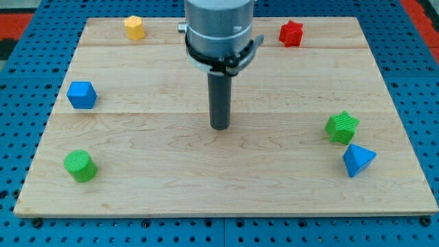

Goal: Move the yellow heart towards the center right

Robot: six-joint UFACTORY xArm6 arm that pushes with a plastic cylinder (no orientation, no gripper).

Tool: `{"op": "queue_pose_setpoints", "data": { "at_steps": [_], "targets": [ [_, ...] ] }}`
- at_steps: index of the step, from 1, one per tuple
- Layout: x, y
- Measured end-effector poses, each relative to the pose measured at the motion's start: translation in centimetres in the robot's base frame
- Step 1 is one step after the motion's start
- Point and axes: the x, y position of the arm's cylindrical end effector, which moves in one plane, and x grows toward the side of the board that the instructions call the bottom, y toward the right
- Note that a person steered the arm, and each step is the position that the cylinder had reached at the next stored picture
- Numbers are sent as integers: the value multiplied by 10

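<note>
The arm's grey housing (219, 31) is cut off by the top edge of the frame, so only its lower collar and the dark rod show. It hides a stretch of the board's far edge behind it. The yellow block (134, 27) is small and seen at an angle; it looks faceted, and a heart outline cannot be made out for sure.

My tip (219, 127) rests near the middle of the wooden board (226, 185), touching no block and well apart from all of them. There is no hand on the rod, so nothing is held.

A red star-like block (291, 33) sits at the upper right. A green star-like block (341, 127) lies at the centre right, with a blue triangular block (358, 160) just below it, near but apart. A blue cube (81, 95) is at the left edge and a green cylinder (80, 165) at the lower left.

The yellow block stands at the upper left of the frame, near the board's far edge, plain yellow with a slightly orange shaded side.
</note>
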Motion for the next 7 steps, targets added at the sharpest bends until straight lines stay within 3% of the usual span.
{"op": "queue_pose_setpoints", "data": {
  "at_steps": [1,2,4,7],
  "targets": [
    [-14,-32],
    [-35,-15],
    [-20,98],
    [-31,121]
  ]
}}
